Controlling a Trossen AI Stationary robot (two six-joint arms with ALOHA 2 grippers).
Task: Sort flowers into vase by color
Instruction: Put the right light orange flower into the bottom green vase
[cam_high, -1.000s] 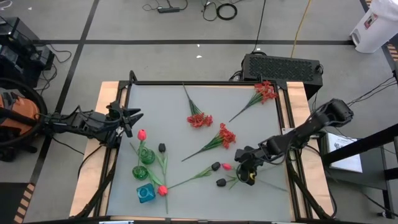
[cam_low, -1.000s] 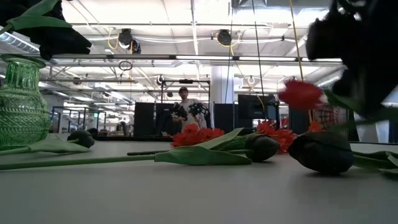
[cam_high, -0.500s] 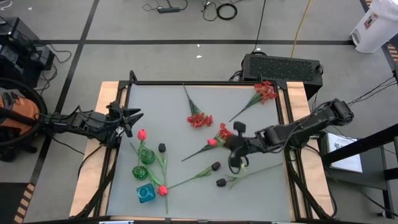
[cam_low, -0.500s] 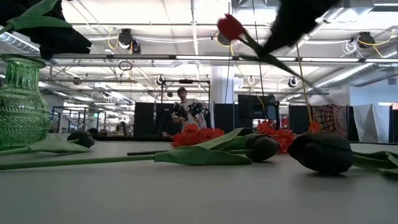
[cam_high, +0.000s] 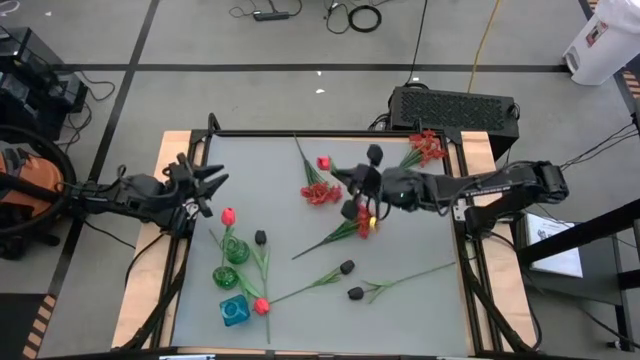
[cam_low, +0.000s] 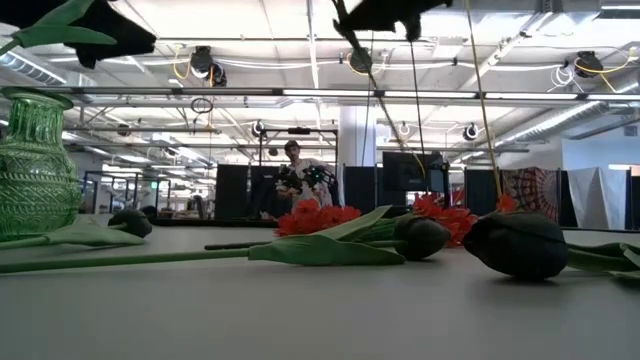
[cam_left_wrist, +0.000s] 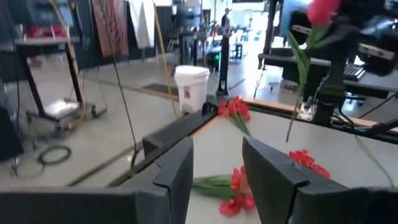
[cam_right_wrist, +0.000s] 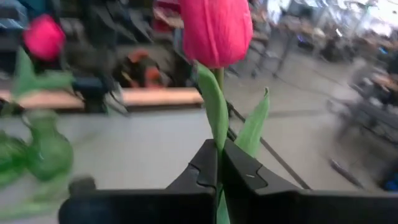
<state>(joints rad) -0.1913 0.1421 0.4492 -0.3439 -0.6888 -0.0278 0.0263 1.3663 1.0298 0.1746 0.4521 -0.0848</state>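
Right gripper is clamped on your pink tulip's thin green stem, smooth bud upright over the table's middle; ribbed green glass vase sits well apart. Left gripper looks part-open, probably empty

grey table with wooden side strips. lying on it: one red frilly spray beyond the right gripper, a second just below it, a third under its arm; two black buds nearer the front edge; green vase and blue vase near the left gripper.
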